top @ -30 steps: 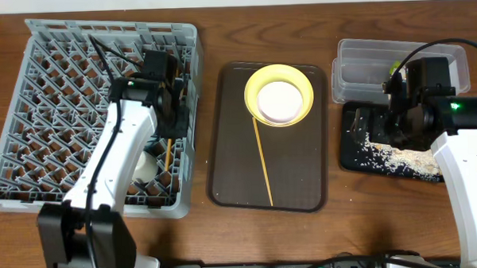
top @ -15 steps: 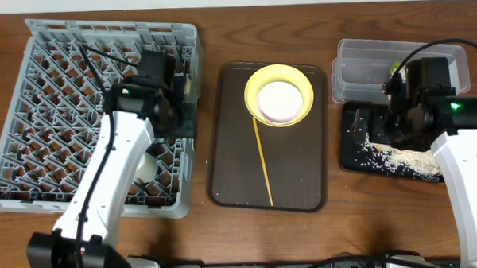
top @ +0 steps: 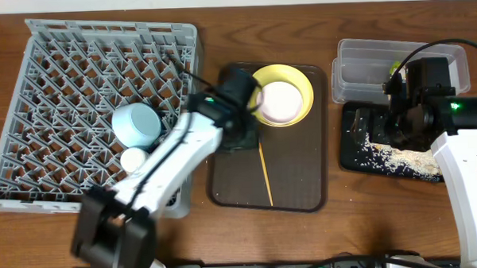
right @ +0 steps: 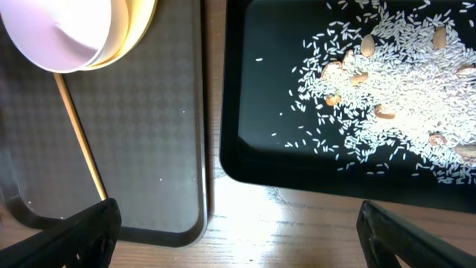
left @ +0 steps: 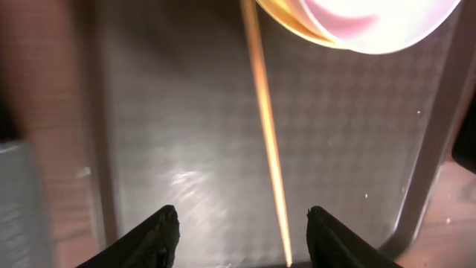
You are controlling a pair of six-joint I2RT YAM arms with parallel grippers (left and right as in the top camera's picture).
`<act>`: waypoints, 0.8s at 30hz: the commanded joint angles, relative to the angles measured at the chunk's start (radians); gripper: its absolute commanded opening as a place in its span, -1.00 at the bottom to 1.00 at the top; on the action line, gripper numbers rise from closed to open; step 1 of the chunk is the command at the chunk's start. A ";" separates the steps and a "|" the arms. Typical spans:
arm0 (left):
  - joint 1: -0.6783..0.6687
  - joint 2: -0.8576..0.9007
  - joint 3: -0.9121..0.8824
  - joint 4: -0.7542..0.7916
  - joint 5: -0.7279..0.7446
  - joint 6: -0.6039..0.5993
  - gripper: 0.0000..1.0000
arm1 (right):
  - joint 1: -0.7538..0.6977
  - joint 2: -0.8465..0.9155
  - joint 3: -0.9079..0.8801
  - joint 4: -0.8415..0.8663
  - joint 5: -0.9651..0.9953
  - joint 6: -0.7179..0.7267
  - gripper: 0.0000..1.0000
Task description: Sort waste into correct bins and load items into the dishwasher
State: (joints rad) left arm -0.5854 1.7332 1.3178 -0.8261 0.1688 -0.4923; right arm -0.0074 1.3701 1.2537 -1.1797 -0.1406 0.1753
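Observation:
My left gripper point(top: 240, 135) point(left: 242, 223) is open and low over the brown serving tray point(top: 295, 172). One wooden chopstick point(top: 263, 169) point(left: 264, 126) lies on the tray between its fingers, nearer the right one. The yellow plate point(top: 300, 80) holds a white bowl point(top: 279, 101) at the tray's far end. The grey dish rack point(top: 61, 76) holds the light blue bowl point(top: 136, 126) and a small white round piece point(top: 133, 159). My right gripper point(top: 397, 124) point(right: 238, 231) is open and empty by the black tray point(top: 359, 158) of rice crumbs point(top: 398, 156) point(right: 401, 89).
The clear tub point(top: 363, 54) stands behind the black tray with the green wrapper point(top: 395, 65) in it. In the right wrist view the brown tray's rim point(right: 201, 149) and the black tray's edge point(right: 253, 171) flank a strip of bare wood.
My left arm swung right, from over the rack to over the brown tray. This uncovered the light blue bowl and the white piece in the rack. My right arm has not moved.

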 commanded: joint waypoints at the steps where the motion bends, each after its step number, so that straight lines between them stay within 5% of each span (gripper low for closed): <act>1: -0.050 0.076 -0.011 0.028 -0.032 -0.066 0.14 | -0.006 -0.013 0.010 -0.002 0.001 0.003 0.99; 12: -0.137 0.306 -0.011 0.095 -0.040 -0.093 0.13 | -0.006 -0.013 0.010 -0.002 0.002 0.003 0.98; 24: -0.151 0.356 -0.012 0.011 -0.112 -0.093 -0.70 | -0.006 -0.013 0.010 -0.002 0.002 0.003 0.99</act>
State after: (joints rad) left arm -0.7296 2.0193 1.3365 -0.7868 0.0891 -0.5846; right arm -0.0074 1.3701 1.2537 -1.1824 -0.1406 0.1753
